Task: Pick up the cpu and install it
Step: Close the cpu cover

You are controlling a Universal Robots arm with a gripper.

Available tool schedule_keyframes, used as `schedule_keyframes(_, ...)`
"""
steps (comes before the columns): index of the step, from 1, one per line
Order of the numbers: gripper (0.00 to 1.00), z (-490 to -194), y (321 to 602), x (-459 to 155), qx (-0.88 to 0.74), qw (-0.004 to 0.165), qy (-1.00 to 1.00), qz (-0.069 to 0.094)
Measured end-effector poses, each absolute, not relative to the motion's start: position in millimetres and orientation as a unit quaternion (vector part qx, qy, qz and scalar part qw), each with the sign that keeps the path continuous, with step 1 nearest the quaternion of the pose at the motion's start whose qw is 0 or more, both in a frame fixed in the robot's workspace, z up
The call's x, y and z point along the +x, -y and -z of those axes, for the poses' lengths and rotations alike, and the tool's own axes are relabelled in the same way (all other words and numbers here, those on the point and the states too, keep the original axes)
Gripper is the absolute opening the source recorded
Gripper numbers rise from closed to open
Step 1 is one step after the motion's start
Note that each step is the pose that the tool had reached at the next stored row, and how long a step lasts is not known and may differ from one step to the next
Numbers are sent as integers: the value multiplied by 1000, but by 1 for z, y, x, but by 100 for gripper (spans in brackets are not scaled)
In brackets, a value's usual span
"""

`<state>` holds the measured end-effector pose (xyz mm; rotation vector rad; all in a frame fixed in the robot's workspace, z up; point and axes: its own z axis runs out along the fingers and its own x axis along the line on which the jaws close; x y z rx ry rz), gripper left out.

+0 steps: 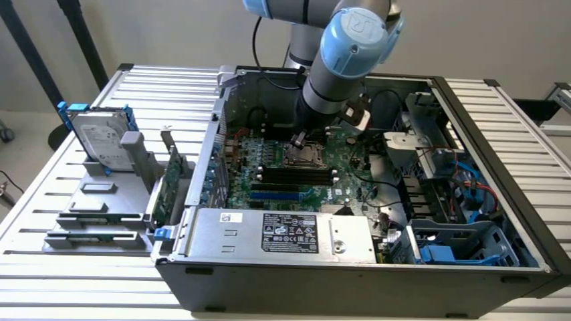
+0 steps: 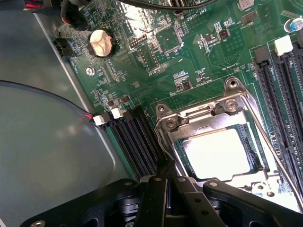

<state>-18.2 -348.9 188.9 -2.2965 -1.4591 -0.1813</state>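
Wrist view is showing the cpu (image 2: pixel 218 152) sitting flat inside the socket frame (image 2: pixel 208 118) on the green motherboard (image 2: pixel 189 56), and its shiny top is reflecting the light strongly. The gripper (image 2: pixel 163 182) is hanging just over the edge of the socket, with its dark fingers (image 2: pixel 156 198) pressed together, and nothing is being held between them. The tip is reaching down to the metal frame beside the cpu, but I cannot tell if it is really touching. A round coin battery (image 2: pixel 101 42) is lying on the board well apart from the socket, and black memory slots (image 2: pixel 135 137) are running along both sides of the socket.

In the exterior view, the robot arm (image 1: pixel 344 60) is reaching down into the open computer case (image 1: pixel 357 267), which is lying on its side on the slatted worktop (image 1: pixel 71 294). The gripper (image 1: pixel 299 138) is standing directly above the socket (image 1: pixel 299 157) in the middle of the motherboard (image 1: pixel 267 180). At the exterior view's left, outside the case, a grey holder (image 1: pixel 98 207) is carrying a silver hard drive (image 1: pixel 103 140) with blue rails and a long green circuit card (image 1: pixel 168 190), both standing upright.
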Motion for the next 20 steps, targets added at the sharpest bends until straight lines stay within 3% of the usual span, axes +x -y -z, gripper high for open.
schedule_keyframes(20, 11, -189, 349, -18, -825, 202, 524, 62)
